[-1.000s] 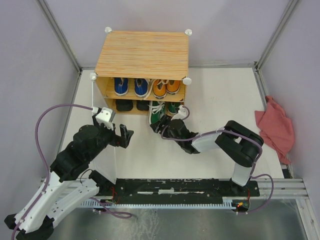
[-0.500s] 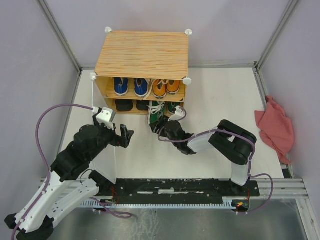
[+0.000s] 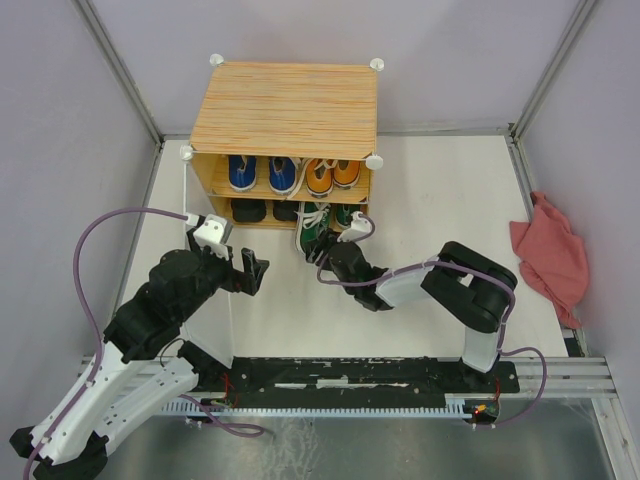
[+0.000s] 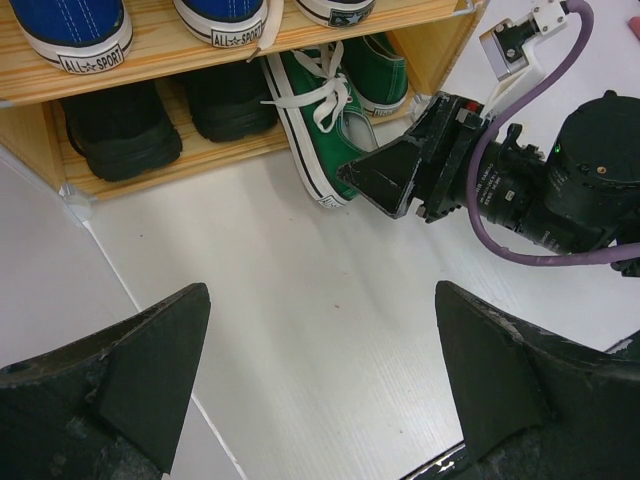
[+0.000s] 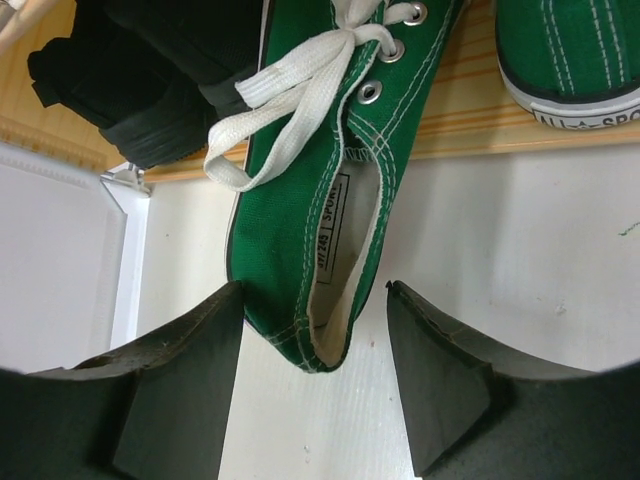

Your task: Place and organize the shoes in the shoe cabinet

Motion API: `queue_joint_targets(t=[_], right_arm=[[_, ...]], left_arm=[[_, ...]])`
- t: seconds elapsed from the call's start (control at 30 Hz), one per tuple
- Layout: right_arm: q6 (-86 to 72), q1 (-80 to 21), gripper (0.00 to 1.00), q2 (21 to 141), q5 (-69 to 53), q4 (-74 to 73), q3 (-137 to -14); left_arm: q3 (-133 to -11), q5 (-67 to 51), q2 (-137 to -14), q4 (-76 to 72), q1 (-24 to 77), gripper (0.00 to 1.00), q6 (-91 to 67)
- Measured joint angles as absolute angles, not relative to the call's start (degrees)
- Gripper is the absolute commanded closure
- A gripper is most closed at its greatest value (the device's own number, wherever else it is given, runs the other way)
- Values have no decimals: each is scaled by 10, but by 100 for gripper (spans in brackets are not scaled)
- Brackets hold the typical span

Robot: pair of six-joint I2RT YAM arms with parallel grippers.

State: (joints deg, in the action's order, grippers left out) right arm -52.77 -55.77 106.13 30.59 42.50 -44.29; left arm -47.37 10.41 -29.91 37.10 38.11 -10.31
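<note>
The shoe cabinet [image 3: 285, 105] stands at the back with its door swung open. Blue sneakers [image 3: 260, 172] and orange sneakers [image 3: 333, 175] sit on the upper shelf, and black boots [image 3: 262, 211] on the lower shelf at the left. One green sneaker [image 3: 346, 213] stands on the lower shelf at the right. The other green sneaker [image 5: 310, 230] lies on its side, heel sticking out onto the table. My right gripper [image 5: 310, 370] is open around that heel, its left finger [image 5: 190, 370] against the sole. My left gripper [image 4: 320, 400] is open and empty, above bare table in front of the cabinet.
The open white door [image 3: 212, 300] runs from the cabinet's left corner toward my left arm. A red cloth [image 3: 550, 255] lies at the right wall. The enclosure walls close in left, right and back. The right arm [image 4: 560, 190] shows in the left wrist view.
My right gripper has moved a little left and toward the cabinet, closing in on the tipped green sneaker's heel. The left arm has hardly moved.
</note>
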Motion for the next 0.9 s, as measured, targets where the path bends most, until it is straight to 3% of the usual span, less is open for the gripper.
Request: queue_joint_targets(t=[0.2, 0.33, 0.4, 0.9], right_arm=[[-532, -559, 58, 1065, 314, 410, -462], [-520, -559, 89, 1077, 316, 408, -472], [-505, -559, 98, 1078, 319, 408, -473], [-246, -555, 98, 1022, 367, 307, -524]], left_arm=[[-474, 104, -299, 371, 381, 1, -102], [-473, 104, -299, 371, 381, 1, -101], [-473, 104, -298, 370, 381, 1, -100], [-468, 104, -283, 359, 381, 1, -100]])
